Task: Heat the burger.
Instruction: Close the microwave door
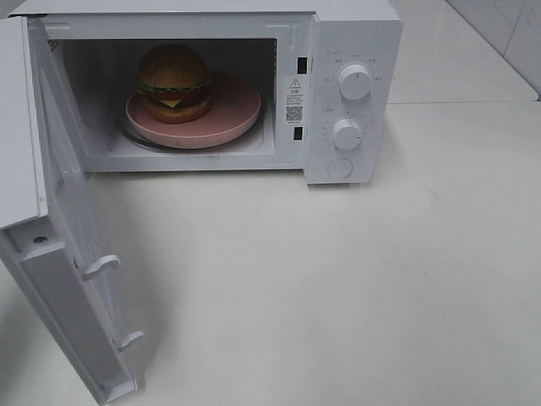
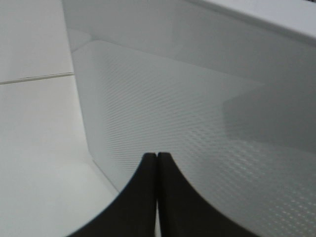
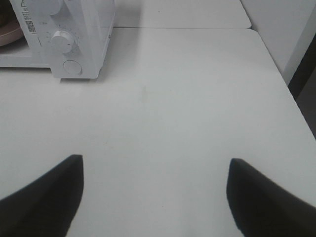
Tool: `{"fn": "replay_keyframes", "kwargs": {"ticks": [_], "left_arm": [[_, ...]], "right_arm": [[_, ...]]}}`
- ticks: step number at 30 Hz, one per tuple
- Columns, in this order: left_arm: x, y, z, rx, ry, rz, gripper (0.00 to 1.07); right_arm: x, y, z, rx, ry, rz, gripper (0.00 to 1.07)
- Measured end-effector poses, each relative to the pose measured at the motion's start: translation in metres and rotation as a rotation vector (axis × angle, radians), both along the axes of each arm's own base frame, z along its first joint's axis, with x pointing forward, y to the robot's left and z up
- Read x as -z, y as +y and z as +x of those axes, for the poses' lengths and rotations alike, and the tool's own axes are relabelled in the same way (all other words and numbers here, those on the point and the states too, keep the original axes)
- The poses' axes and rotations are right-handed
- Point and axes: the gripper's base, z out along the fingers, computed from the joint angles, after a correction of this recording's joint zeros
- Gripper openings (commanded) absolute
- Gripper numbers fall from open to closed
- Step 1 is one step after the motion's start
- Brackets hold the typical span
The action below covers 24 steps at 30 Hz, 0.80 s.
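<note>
White desk (image 1: 355, 279) fills my overhead feed, with the microwave (image 1: 355, 34) standing along its far edge and its door (image 1: 76, 254) swung wide toward the left edge. Inside the cavity I see the burger (image 1: 173, 80) sitting on the pink plate (image 1: 232, 110), toward the plate's left side. My left gripper (image 2: 157, 160) has its black fingers (image 2: 143, 197) pressed together, tips just in front of the door's dotted panel; whether they touch it I cannot tell. My right gripper (image 3: 155, 168) hangs above the desk with jaws spread wide, holding nothing, well apart from the microwave's control panel (image 1: 376, 110).
</note>
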Motion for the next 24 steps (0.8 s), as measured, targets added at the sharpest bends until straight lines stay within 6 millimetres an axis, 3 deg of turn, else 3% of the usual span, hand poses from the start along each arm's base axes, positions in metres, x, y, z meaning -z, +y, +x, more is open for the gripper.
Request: {"fn": "replay_keyframes", "kwargs": {"ticks": [11, 17, 24], "left_arm": [[0.009, -0.03, 0.003, 0.078, -0.018, -0.018, 0.0], [0.01, -0.035, 0.006, 0.052, -0.029, -0.04, 0.0], [0.012, -0.052, 0.027, 0.066, -0.021, -0.061, 0.0]], "right_arm": [[0.0, 0.0, 0.0, 0.001, 0.0, -0.001, 0.76], [0.0, 0.0, 0.0, 0.001, 0.0, -0.001, 0.76], [0.0, 0.0, 0.0, 0.001, 0.0, -0.001, 0.76]]}}
